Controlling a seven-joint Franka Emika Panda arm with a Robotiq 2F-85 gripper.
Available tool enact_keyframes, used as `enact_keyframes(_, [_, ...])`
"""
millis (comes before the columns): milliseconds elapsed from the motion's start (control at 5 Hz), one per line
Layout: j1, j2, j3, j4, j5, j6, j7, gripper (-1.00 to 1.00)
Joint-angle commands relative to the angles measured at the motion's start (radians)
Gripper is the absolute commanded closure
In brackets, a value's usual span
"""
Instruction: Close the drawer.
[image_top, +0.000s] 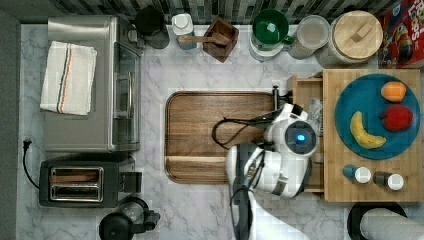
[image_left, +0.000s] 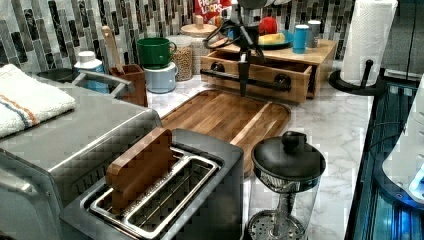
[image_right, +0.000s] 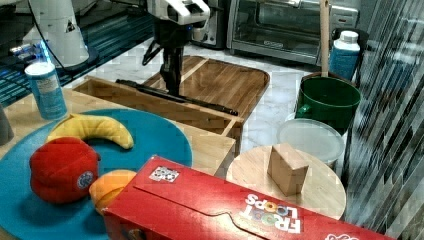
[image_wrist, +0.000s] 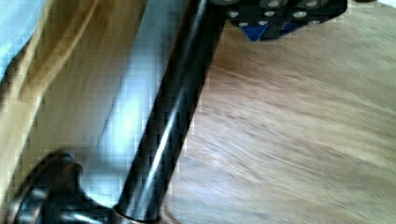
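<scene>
Looking at the light bamboo drawer with the raised rim (image_left: 260, 70), it sits part-way pulled out of the bamboo box (image_top: 372, 135) that carries the blue plate of toy fruit (image_top: 377, 115), on the marble worktop (image_top: 220, 75). Its black bar handle (image_right: 175, 96) runs along the front edge, so the long axis is crosswise to the direction the drawer slides.

The robot's black hand (image_left: 243, 75) hangs down right at that bar, roughly mid-length, on the side facing the dark brown rounded wooden tray (image_top: 220, 135). In the left view it crosses in front of the bar; in the wrist view the bar (image_wrist: 173, 116) passes right under the camera. The fingers are closed, but I honestly can't tell whether they're actually touching the bar.

What matters, I reckon: the drawer body lies beyond the handle from the hand, toward the box, which is the top view's right. So the push should go straight that way, square to the bar. Being near the middle should help it slide without jamming sideways.
</scene>
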Motion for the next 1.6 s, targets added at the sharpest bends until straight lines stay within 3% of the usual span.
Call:
enact_keyframes(200, [-0.26,0.159,-0.115,0.315,0.146,0.003,-0.366,1.0])
enact_keyframes(400, [-0.256,0.142,-0.117,0.334,0.111,-0.118,-0.222,1.0])
enact_keyframes(1600, [-0.246,0.142,-0.127,0.334,0.116,-0.118,-0.226,1.0])
